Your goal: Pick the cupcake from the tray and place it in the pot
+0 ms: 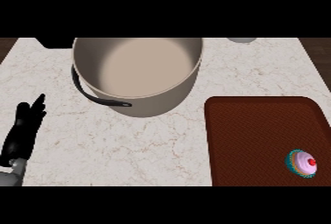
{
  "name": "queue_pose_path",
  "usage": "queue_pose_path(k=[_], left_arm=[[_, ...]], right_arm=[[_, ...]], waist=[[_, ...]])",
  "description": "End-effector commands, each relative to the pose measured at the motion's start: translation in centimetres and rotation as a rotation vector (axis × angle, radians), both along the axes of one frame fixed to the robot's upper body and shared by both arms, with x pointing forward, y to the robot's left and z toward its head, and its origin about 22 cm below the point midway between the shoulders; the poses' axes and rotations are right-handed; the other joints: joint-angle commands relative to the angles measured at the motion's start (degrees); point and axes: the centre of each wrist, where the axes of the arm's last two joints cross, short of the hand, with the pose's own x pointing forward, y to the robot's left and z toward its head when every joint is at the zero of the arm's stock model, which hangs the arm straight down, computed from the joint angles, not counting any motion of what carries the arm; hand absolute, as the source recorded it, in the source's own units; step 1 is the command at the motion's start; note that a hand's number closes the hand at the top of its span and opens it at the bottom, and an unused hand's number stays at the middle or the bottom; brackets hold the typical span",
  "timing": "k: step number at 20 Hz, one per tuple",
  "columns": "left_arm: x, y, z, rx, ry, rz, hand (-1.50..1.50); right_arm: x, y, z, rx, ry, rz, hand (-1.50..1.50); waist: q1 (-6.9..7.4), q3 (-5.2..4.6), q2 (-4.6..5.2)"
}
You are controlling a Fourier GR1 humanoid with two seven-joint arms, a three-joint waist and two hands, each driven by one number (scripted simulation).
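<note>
Cupcake (302,163) on tray (258,140), pot (139,72) apart; left hand (24,127) seemingly open, fingers straight.

You have the cupcake (302,164) lying tipped on its side on the brown tray (258,131), far to the right of the robot hand (22,131) and slightly nearer you; it shows a teal wrapper, pink frosting and a red cherry. The pot (139,74), beige with a dark side handle, stands upright and open, up and to the right of that robot hand.
</note>
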Motion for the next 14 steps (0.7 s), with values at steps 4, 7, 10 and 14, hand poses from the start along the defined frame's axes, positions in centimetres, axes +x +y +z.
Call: queue_pose_path(k=[4,7,10,14], left_arm=[[2.3,-0.9,0.8,-0.002,-0.004,-0.016,0.00],[2.5,-1.0,1.6,0.001,-0.013,-0.022,0.00],[1.2,-1.4,1.7,0.008,-0.009,-0.002,0.00],[0.4,-1.7,0.5,-0.008,0.004,-0.015,0.00]], right_arm=[[0.5,2.5,3.5,-0.012,0.247,-0.017,-1.50],[2.2,2.4,3.2,-0.007,0.251,-0.066,-1.50],[1.9,1.5,2.3,0.012,0.277,-0.102,-1.50],[3.9,-0.4,0.8,0.038,0.285,-0.125,-1.50]], waist=[[0.85,0.22,0.18],[1.21,0.28,0.08],[0.79,0.32,-0.17],[1.05,0.35,-0.11]])
